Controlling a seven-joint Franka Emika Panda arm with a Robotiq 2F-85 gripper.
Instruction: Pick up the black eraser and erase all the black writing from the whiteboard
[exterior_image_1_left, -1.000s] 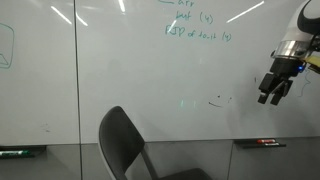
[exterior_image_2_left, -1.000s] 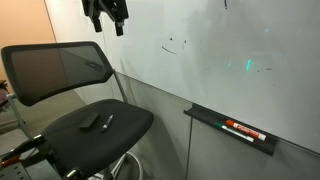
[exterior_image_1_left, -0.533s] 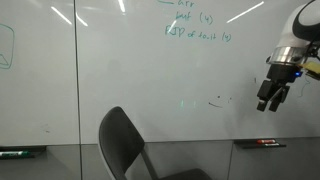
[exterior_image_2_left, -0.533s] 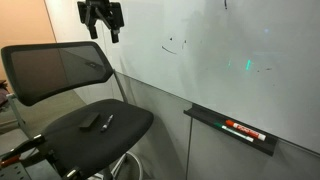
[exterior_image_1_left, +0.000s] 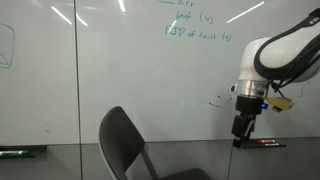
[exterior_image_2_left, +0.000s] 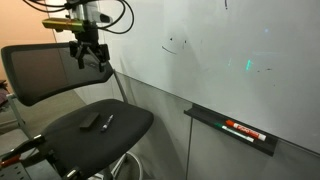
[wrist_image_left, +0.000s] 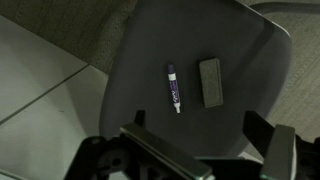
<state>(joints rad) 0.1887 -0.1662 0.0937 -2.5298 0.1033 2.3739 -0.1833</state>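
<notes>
The black eraser (wrist_image_left: 210, 82) lies flat on the dark chair seat (wrist_image_left: 240, 50), beside a purple-and-white marker (wrist_image_left: 173, 88). In an exterior view it is a small dark shape on the seat (exterior_image_2_left: 90, 121). My gripper (wrist_image_left: 195, 135) is open and empty, and points down at the seat from well above the eraser. In one exterior view the gripper (exterior_image_1_left: 242, 128) (exterior_image_2_left: 90, 55) hangs in front of the whiteboard (exterior_image_1_left: 110, 70) (exterior_image_2_left: 230, 30), in the other in front of the chair's mesh back. The black writing (exterior_image_1_left: 215, 100) (exterior_image_2_left: 175, 44) is a small smile-like curve on the board.
The chair's mesh back (exterior_image_2_left: 55, 70) (exterior_image_1_left: 122, 145) stands close beside the gripper. A black ledge (exterior_image_2_left: 205, 117) (exterior_image_1_left: 245, 145) holds a red-and-white marker (exterior_image_2_left: 243, 130) (exterior_image_1_left: 264, 143). Green handwriting (exterior_image_1_left: 195, 25) is at the top of the board.
The arm has swung down and away from the board's upper area. The gripper now sits lower, near the chair back, and stays open and empty.
</notes>
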